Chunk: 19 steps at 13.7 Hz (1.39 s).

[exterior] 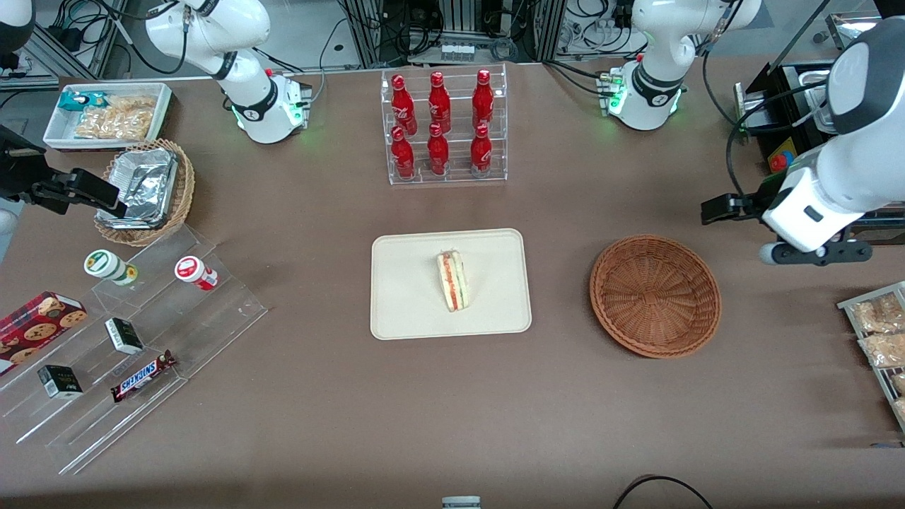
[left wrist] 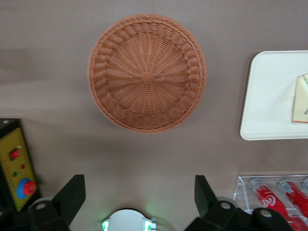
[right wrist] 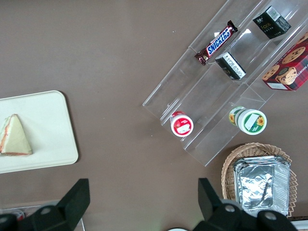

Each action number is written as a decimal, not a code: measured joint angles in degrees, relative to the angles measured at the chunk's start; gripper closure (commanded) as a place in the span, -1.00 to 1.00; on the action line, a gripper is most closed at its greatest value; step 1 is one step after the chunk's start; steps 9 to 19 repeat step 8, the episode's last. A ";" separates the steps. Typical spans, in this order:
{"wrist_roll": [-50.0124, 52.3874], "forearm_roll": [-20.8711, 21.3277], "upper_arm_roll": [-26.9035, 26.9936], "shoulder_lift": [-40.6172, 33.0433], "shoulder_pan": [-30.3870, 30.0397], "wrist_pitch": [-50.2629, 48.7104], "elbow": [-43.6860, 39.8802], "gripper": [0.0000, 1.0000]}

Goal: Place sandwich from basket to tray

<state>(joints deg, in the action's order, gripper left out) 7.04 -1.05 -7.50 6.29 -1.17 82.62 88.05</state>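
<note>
The sandwich (exterior: 452, 281) lies on the tray (exterior: 403, 311), a little toward the working arm's end of its middle, cut edge up so the red and green filling shows. The tray sits flat on the brown bench (exterior: 452, 424) near the middle. From my wrist camera I see only about half of the tray (left wrist: 269, 106) with a sliver of the sandwich (left wrist: 301, 98) on it.

The basket (exterior: 655, 295) stands beside the tray, toward my end of the bench, apart from it, and holds nothing. My wrist camera sees the whole basket (left wrist: 147, 72) from above, bare weave all the way across.

My jaws (left wrist: 139, 202) hang in the air above the bench, spread wide and gripping nothing, farther from the front camera than the basket. In the front view my jaws (exterior: 714, 211) show as a dark tip above the bench, up from the basket and toward my end.

Farther from the front camera than the tray stands a clear rack of red bottles (exterior: 442, 127).
</note>
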 measured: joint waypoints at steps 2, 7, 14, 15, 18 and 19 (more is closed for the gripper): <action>-0.99 1.90 -0.02 -1.63 -0.67 0.00 -0.03 -1.00; -1.91 2.17 0.58 -3.83 -3.29 0.04 -0.30 -1.00; -1.98 2.16 1.01 -3.83 -3.42 0.10 -0.30 -1.00; -1.98 2.16 1.01 -3.83 -3.42 0.10 -0.30 -1.00; -1.98 2.16 1.01 -3.83 -3.42 0.10 -0.30 -1.00; -1.98 2.16 1.01 -3.83 -3.42 0.10 -0.30 -1.00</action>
